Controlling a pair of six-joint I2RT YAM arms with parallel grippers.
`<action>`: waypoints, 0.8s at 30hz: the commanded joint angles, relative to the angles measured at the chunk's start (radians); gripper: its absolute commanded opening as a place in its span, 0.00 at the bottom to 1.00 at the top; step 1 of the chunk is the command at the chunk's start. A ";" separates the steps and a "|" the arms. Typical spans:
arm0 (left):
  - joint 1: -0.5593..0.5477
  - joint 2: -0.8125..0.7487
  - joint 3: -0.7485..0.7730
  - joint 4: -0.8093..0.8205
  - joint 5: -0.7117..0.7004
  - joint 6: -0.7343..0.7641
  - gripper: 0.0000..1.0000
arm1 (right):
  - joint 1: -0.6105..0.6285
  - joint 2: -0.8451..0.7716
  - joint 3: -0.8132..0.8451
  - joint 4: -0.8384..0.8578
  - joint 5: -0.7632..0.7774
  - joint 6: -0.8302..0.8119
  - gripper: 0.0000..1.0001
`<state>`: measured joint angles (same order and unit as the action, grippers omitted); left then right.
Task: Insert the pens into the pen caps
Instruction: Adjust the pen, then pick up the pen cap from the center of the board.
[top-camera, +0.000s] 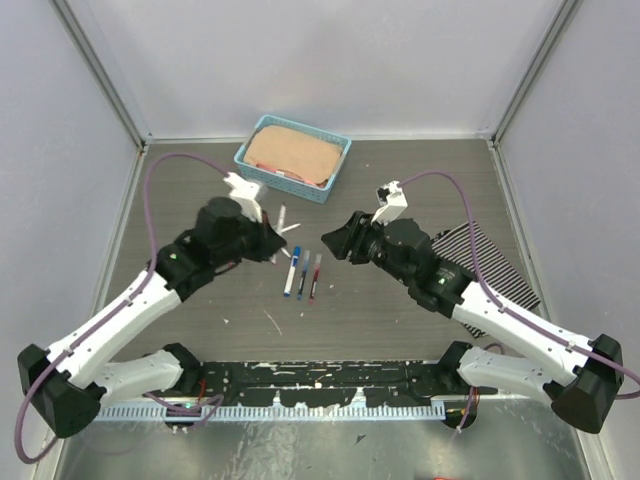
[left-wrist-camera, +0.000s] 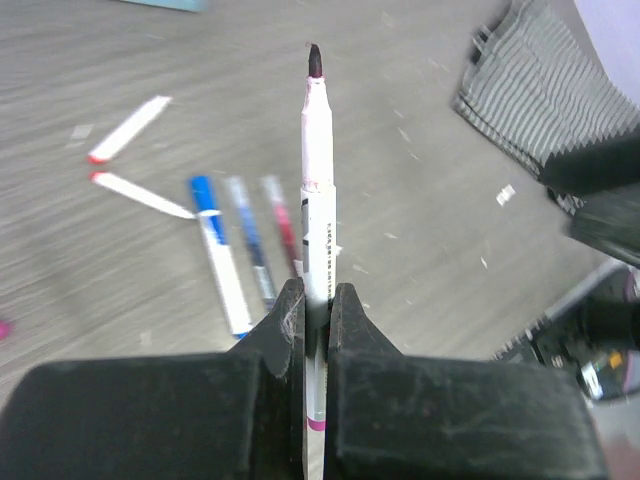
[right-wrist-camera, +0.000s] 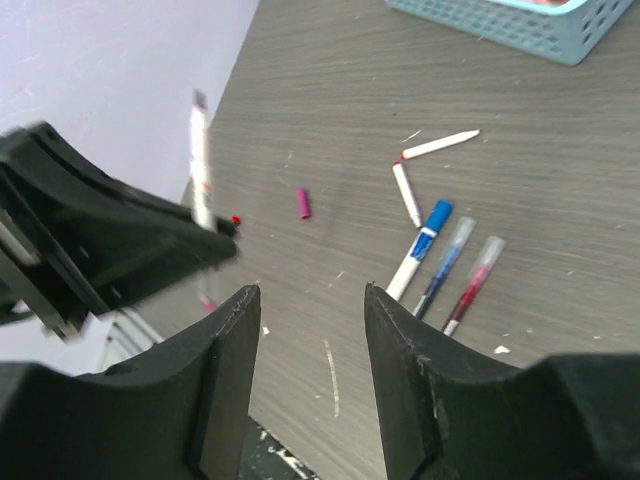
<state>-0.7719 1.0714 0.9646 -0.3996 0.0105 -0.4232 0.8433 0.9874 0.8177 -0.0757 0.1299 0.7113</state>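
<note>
The left fingers (left-wrist-camera: 288, 325) pinch a pen (left-wrist-camera: 317, 150) tip-outward, ready for capping; the right fingers (right-wrist-camera: 225, 380) stand spread, empty.

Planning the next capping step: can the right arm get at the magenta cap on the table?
Probably yes. The magenta cap lies bare on the table, and the right arm has its jaws open and empty, though the left arm, holding a pen, hovers close.

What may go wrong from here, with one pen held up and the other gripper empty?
The left gripper clamps the pen near its back end, so the long free part may tilt when pushed into a cap. The right gripper is open and empty; the loose magenta cap may roll away when grasped.
</note>
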 joint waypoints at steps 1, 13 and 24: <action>0.185 -0.104 0.027 -0.109 0.028 -0.005 0.00 | 0.008 0.019 0.075 -0.051 0.072 -0.118 0.51; 0.270 -0.372 0.204 -0.400 -0.295 0.114 0.00 | 0.173 0.647 0.472 -0.091 0.003 -0.256 0.50; 0.270 -0.517 0.255 -0.509 -0.427 0.129 0.00 | 0.225 1.140 0.923 -0.148 0.004 -0.324 0.51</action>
<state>-0.5064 0.5602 1.1980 -0.8391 -0.3611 -0.3157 1.0550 2.0602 1.6001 -0.2287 0.1223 0.4313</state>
